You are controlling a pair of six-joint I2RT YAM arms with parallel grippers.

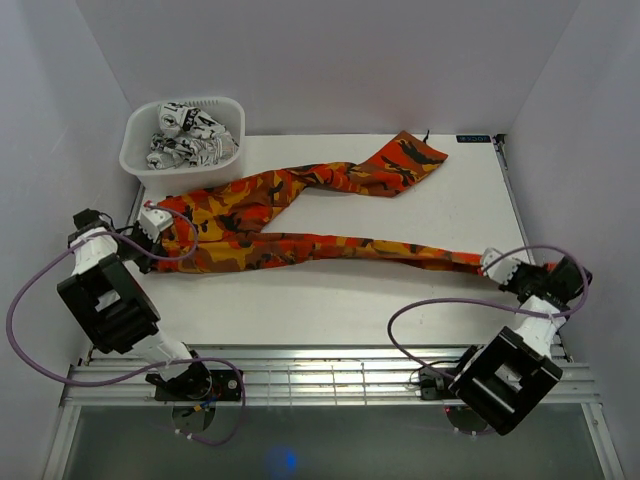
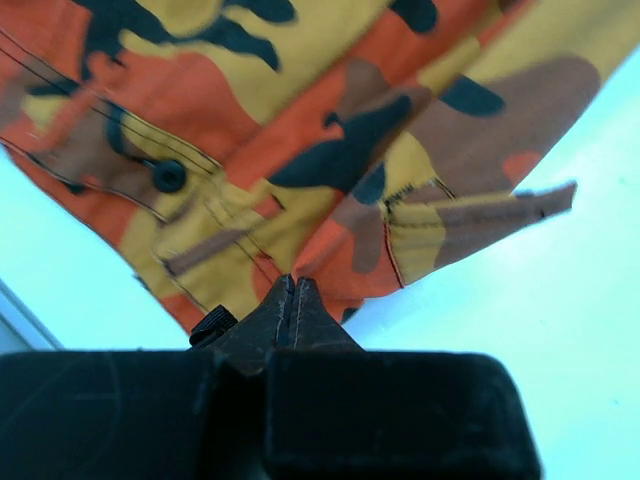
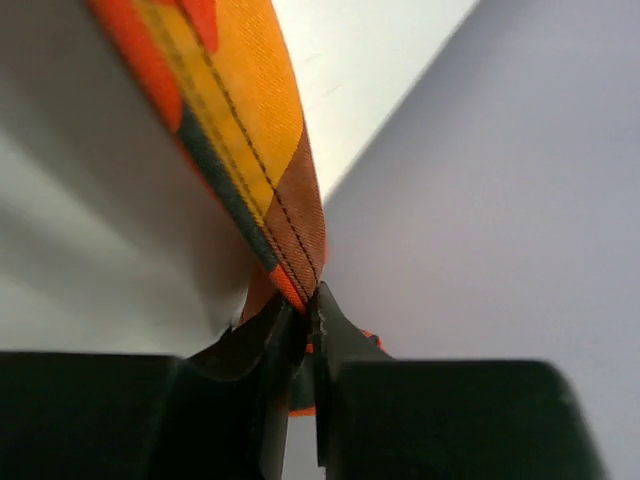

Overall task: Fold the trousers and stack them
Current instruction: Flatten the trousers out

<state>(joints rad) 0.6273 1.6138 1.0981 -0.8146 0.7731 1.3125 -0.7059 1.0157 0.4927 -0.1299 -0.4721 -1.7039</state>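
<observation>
Trousers (image 1: 250, 200): woven camouflage cloth, legs splayed in a V across the white table (image 1: 400, 300) | left gripper (image 1: 160, 224) clamped on waistband, right gripper (image 1: 491, 262) pinching the near leg's stitched hem | white plastic basket (image 1: 160, 176) holds crumpled black-and-white cloth (image 1: 190, 135)

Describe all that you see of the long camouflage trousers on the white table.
The woven trousers, camouflage in orange, red, brown and black, lie spread on the white table. The waist, with a black button and belt loops, is at the left, its edge pinched by the shut left gripper. One leg runs to the right, its hem pinched by the shut right gripper; the other bends toward the far edge.
</observation>
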